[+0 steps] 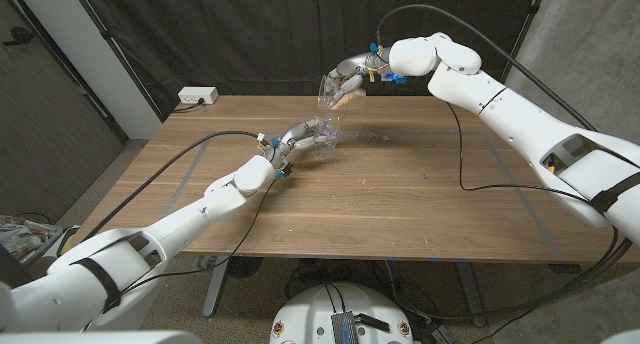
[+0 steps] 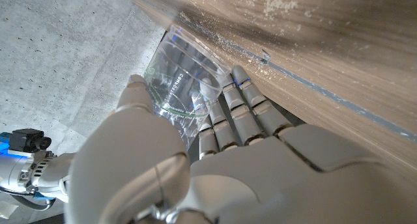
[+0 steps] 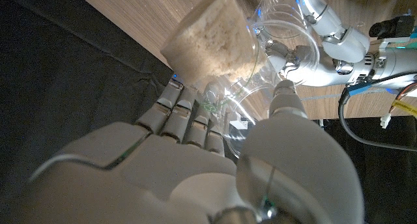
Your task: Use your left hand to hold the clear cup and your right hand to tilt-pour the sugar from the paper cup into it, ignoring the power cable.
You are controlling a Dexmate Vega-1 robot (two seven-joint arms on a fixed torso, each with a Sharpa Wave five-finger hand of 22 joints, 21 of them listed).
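Note:
My left hand [image 1: 296, 140] grips a clear cup [image 1: 326, 135] above the wooden table [image 1: 400, 204]. In the left wrist view the fingers [image 2: 242, 107] and thumb wrap the cup [image 2: 177, 87]. My right hand [image 1: 350, 77] holds a second cup [image 1: 332, 91] in the air just above and behind the first, tilted toward it. This cup looks like clear plastic, not paper. It holds pale brown sugar [image 3: 212, 45] that lies against its lowered side. The right wrist view shows the lower cup [image 3: 287, 19] and my left hand [image 3: 322, 32] beyond it.
Loose sugar grains [image 1: 372, 136] are scattered on the wood to the right of the lower cup. A black cable [image 1: 461, 154] trails across the table's right half. A white power strip [image 1: 197, 97] sits at the far left corner. Blue tape lines [image 2: 326, 94] mark the tabletop.

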